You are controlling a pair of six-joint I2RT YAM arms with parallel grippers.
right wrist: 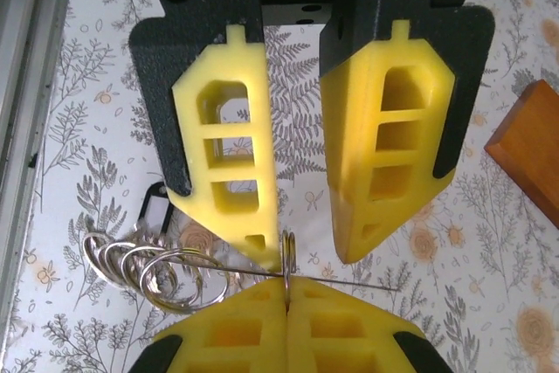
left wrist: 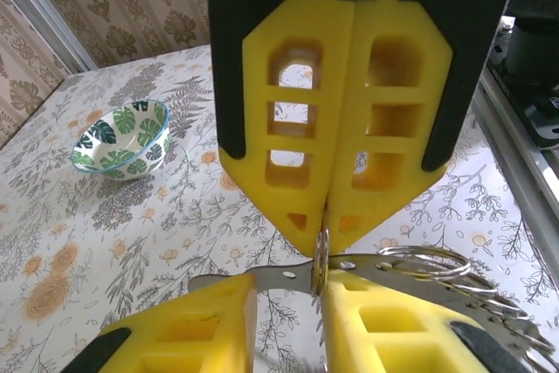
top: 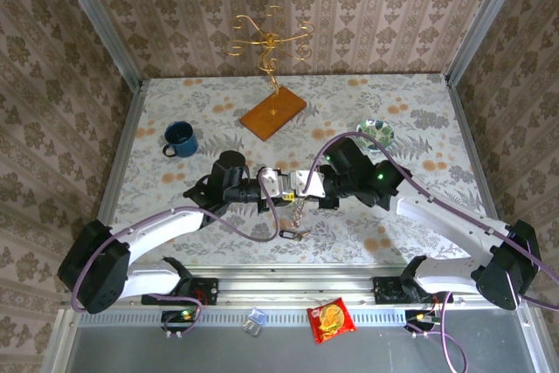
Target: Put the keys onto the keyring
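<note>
Right now your right gripper (right wrist: pixel 286 296) is clenching a small silvery metal ring (right wrist: pixel 286 259), and your left gripper (left wrist: pixel 291 284) is standing parted opposite; several more metal rings (top: pixel 295 234) are hanging beneath, threading apparently unfinished.

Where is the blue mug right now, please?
In the top view, the blue mug stands on the left side of the table, a little left of the wooden base.

Floral-print table (top: pixel 175 207). A wooden board (top: pixel 273 114) sits at its far middle. Blue mug (top: pixel 179 139) lies left of the board, leaf-patterned bowl (top: pixel 375 134) right of it.
</note>
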